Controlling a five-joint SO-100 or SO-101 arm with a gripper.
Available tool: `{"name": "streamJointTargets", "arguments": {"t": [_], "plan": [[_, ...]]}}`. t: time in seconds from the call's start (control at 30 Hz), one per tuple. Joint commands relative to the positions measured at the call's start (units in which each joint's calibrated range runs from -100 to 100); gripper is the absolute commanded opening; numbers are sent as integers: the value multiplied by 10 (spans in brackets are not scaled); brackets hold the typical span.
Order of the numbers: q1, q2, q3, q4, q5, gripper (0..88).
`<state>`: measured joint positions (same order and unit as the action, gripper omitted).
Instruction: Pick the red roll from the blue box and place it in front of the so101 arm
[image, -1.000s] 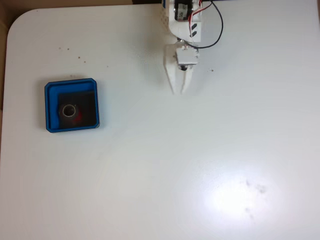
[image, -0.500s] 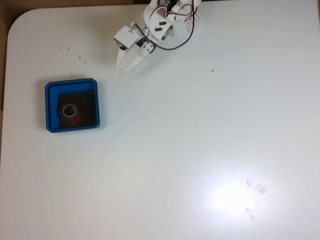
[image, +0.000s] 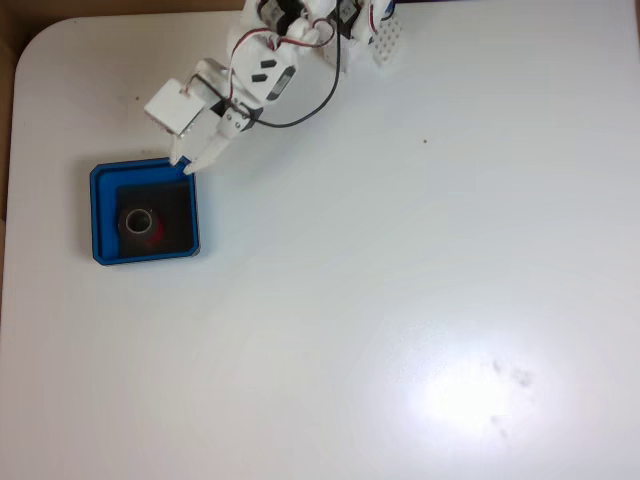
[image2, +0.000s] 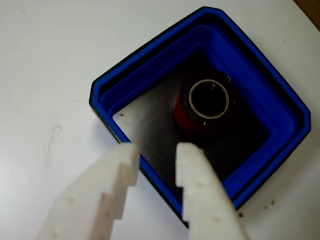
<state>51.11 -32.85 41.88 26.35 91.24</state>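
The blue box (image: 96, 215) lies on the left of the white table in the fixed view, with the red roll (image: 140, 222) standing on its black floor, left of centre. The white so101 arm (image: 262, 72) reaches down-left from the top edge. Its gripper (image: 186, 166) hovers at the box's upper right corner. In the wrist view the gripper (image2: 157, 150) is slightly open with nothing between its fingers (image2: 195, 185), poised over the near rim of the blue box (image2: 150, 62). The red roll (image2: 180, 111) stands beyond the tips, hollow core facing up.
Small dark specks (image: 160, 118) dot the table above the box. The table's rounded corner (image: 35, 45) is at the upper left, with a brown surface beyond. A few crumbs (image2: 270, 202) lie beside the box. Bare white tabletop spreads right of and below the box.
The arm has swung left from the top centre of the table. Its gripper moved from well right of the box to the box's upper right corner. The roll and box have not moved.
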Motion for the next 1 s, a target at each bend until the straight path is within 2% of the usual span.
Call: {"name": "streamJointTargets", "arguments": {"t": [0.0,0.27,0.47,0.57,0.97], "plan": [[6,86,-121,-13,2,14],[66,252,-252,-12,-4,31],[106,291,-260,-11,-4,192],[110,305,-261,-11,-3,242],[111,340,-277,-9,-3,247]]}}
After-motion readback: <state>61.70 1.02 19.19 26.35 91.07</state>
